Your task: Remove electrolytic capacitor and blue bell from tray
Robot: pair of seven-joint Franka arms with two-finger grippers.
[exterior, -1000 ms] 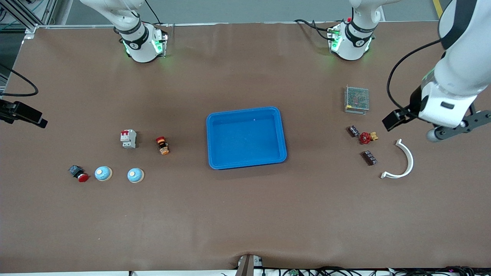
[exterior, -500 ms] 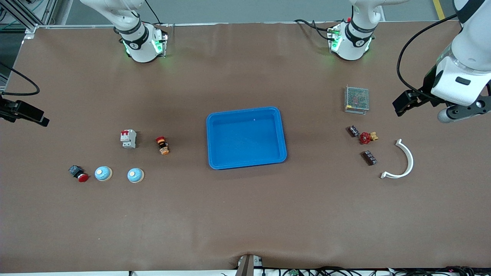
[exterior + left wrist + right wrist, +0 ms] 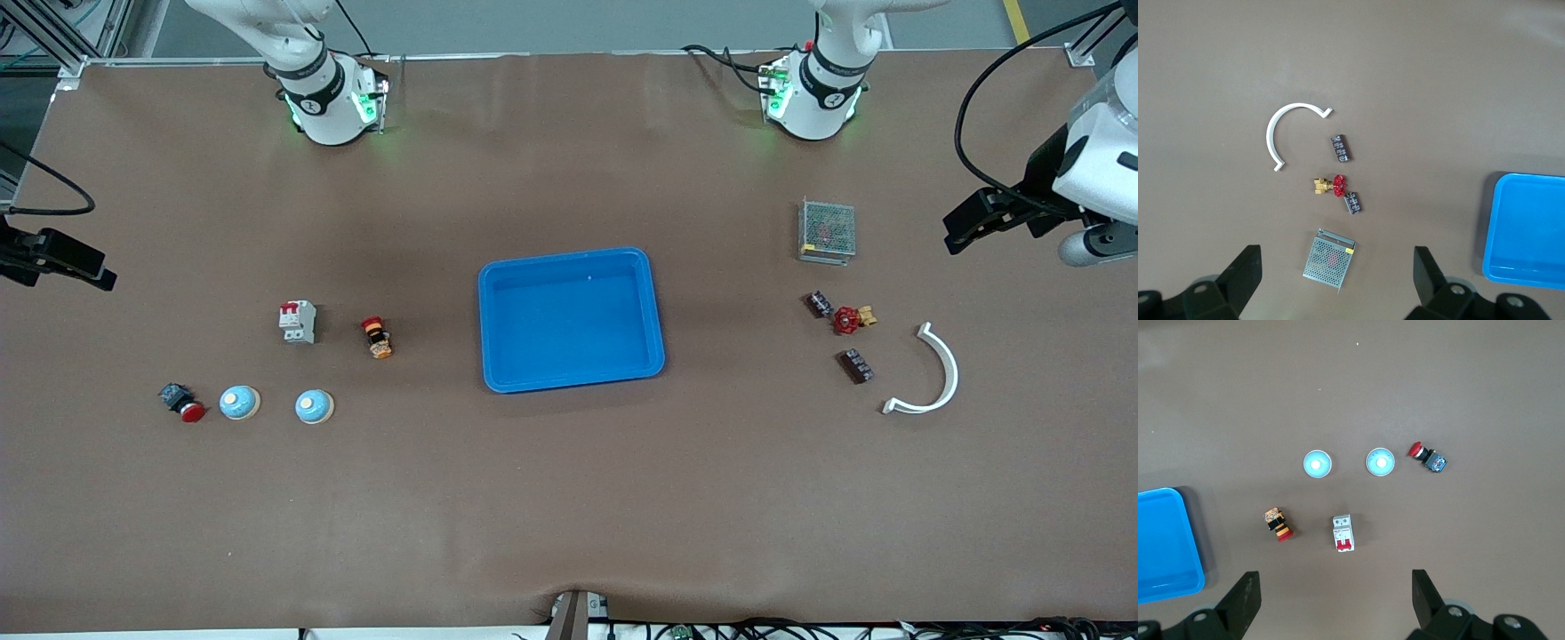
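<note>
Two small dark capacitors [image 3: 818,304] [image 3: 858,365] lie toward the left arm's end of the table, and both show in the left wrist view [image 3: 1353,203] [image 3: 1341,148]. Two light-blue dome bells [image 3: 239,403] [image 3: 314,406] lie toward the right arm's end, and both show in the right wrist view [image 3: 1380,461] [image 3: 1317,464]. A blue tray [image 3: 571,258] sits empty mid-table. My left gripper [image 3: 973,220] [image 3: 1336,283] is open and empty, high over the table's end beside a mesh box. My right gripper [image 3: 58,262] [image 3: 1331,600] is open and empty, high over the table edge at its own end.
A metal mesh box [image 3: 828,230], a red-handled valve [image 3: 849,319] and a white curved strip [image 3: 935,373] lie by the capacitors. A white breaker [image 3: 298,321], an orange-black switch [image 3: 377,338] and a red push button [image 3: 182,402] lie by the bells.
My left gripper has moved up and away from the white strip toward the table's end at the left arm's side. The right gripper has barely shifted. Nothing on the table moved.
</note>
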